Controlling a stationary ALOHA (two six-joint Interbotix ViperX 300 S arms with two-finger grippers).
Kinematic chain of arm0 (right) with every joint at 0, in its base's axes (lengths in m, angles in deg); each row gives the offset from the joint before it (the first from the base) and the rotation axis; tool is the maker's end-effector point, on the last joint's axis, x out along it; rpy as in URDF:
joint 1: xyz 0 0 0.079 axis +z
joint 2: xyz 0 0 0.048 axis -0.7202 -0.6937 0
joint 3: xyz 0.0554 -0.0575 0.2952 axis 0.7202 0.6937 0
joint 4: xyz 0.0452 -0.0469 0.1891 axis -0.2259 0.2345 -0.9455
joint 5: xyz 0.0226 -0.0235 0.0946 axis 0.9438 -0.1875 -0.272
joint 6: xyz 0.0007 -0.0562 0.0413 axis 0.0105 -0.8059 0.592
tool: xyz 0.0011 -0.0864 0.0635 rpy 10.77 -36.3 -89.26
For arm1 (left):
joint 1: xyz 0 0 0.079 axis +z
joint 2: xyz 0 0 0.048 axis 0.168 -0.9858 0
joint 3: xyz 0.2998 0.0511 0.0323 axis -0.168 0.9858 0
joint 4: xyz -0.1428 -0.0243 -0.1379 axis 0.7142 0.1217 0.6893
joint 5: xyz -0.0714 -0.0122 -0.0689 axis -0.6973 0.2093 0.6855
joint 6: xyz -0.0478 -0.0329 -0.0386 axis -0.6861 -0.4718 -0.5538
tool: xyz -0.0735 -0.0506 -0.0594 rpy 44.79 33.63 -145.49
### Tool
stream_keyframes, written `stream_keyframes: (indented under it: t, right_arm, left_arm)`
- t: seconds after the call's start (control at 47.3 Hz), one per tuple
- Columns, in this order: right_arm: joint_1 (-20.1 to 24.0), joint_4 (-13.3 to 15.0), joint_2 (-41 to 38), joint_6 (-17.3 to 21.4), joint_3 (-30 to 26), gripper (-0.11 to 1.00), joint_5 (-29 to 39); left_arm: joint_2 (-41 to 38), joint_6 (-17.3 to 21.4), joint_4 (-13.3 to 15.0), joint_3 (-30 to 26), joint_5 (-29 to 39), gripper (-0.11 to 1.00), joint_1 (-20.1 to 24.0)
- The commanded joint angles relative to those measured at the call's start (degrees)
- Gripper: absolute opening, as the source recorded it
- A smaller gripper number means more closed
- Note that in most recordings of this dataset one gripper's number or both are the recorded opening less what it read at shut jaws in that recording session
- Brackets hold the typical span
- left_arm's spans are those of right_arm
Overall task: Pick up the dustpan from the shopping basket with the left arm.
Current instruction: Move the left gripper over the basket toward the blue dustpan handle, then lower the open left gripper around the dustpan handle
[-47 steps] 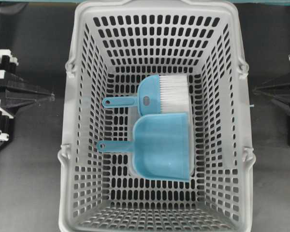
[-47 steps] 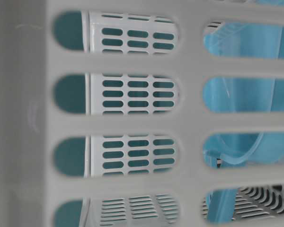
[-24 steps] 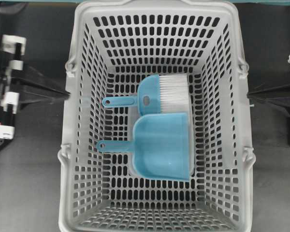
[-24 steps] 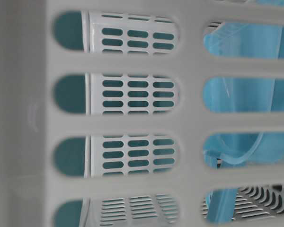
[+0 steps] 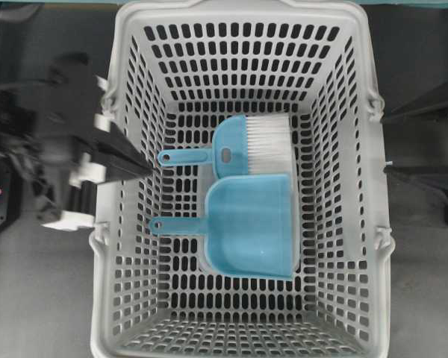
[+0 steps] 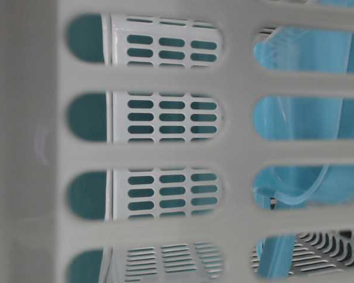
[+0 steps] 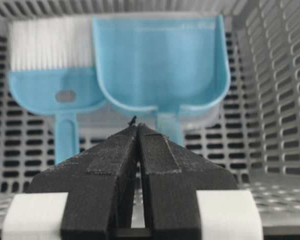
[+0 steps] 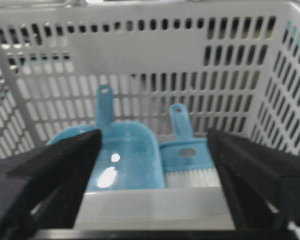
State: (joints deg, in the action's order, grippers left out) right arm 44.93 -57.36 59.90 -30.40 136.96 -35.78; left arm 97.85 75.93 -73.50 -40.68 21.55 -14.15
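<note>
Dustpan [image 5: 250, 227] flat on basket [image 5: 127, 313] floor, handle pointing toward left end effector [image 5: 145, 165], fingers together, over left rim, nearer. Right end effector [image 8: 152, 165] apart, empty, outside.

dustpan [image 5: 250, 227]: light blue | shopping basket [image 5: 243, 21]: light grey, oval slots | brush [image 5: 254, 145]: blue, white bristles
</note>
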Motion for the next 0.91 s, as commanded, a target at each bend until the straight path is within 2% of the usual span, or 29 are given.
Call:
stream_keyframes:
  t: [0.0, 0.063, 0.106, 0.169, 0.359, 0.422, 0.887]
  right_arm:
    - [-0.09, -0.18, -0.26, 0.18, -1.58, 0.83, 0.00]
    - [-0.26, -0.18, -0.26, 0.18, -1.58, 0.81, 0.00]
    - [-0.35, -0.18, -0.26, 0.18, -1.49, 0.79, 0.00]
    - [-0.44, -0.18, -0.26, 0.26, -1.49, 0.79, 0.00]
    - [-0.88, -0.18, -0.18, 0.18, -1.58, 0.79, -0.09]
    - [-1.14, -0.18, -0.18, 0.18, -1.58, 0.79, -0.18]
    - [-1.32, -0.18, 0.53, 0.26, -1.14, 0.79, -0.26]
  left_arm:
    - [-2.55, -0.09, -0.18, -4.13, 3.08, 0.00, 0.09]
    - [-5.10, 0.00, -0.18, -6.33, 6.42, 0.01, 0.00]
    - [-6.50, -0.09, -0.26, -7.56, 8.17, 0.07, 0.00]
    - [-8.70, -0.26, -0.18, -9.49, 10.46, 0.23, -0.35]
    - [-16.08, -0.44, -0.18, -14.06, 14.33, 0.79, -1.23]
    - [-18.54, -0.44, -0.18, -14.85, 14.85, 0.89, -1.85]
    - [-30.76, -1.76, -0.18, -12.83, 15.29, 0.88, -4.04]
